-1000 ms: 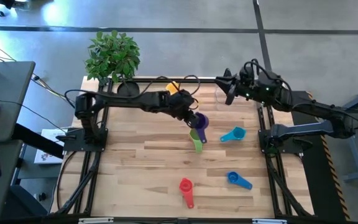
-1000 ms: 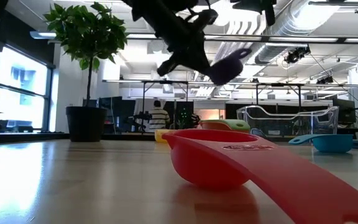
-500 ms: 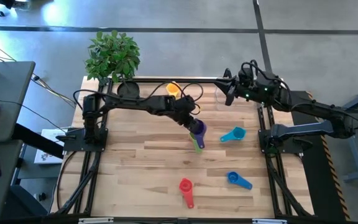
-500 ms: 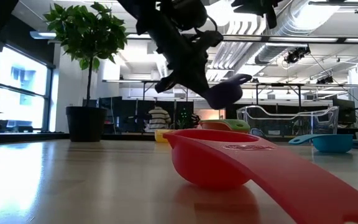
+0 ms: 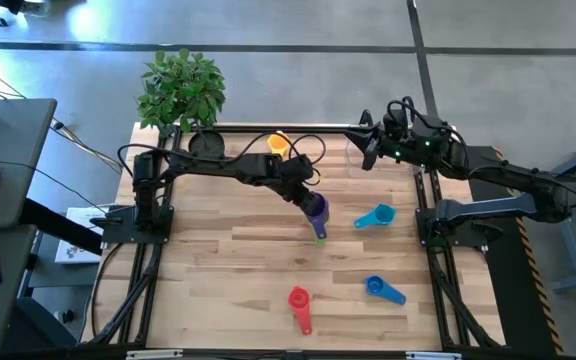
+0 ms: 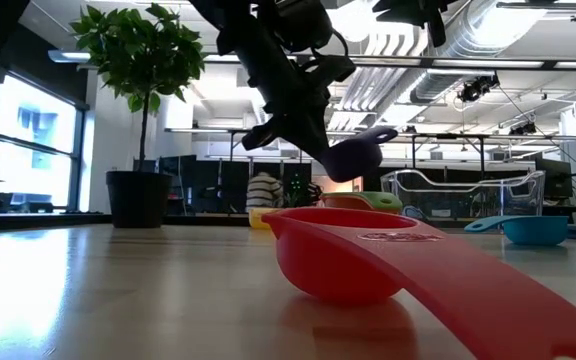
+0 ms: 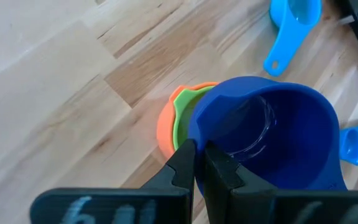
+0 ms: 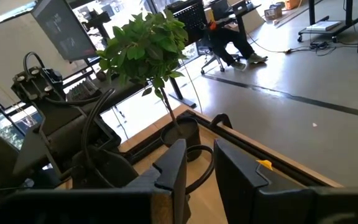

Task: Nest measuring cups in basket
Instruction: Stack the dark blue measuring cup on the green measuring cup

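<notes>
L hand [image 5: 311,203] clamped shut on rim of purple cup [image 5: 316,208], held above green cup [image 7: 184,116] nested in orange cup [image 7: 165,127] at tabletop [image 5: 218,280] ctr. R hand [image 5: 366,141] parked at 1 o'clock, fingers slightly apart, nothing held. Basket [image 6: 462,195] seen at far edge.

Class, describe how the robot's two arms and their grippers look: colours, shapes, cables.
Both arms are dark, slim and jointed, with black cables looping along them. The left gripper has two flat black fingers. The right gripper has matching dark fingers; small green lights glow on that arm's wrist.
</notes>
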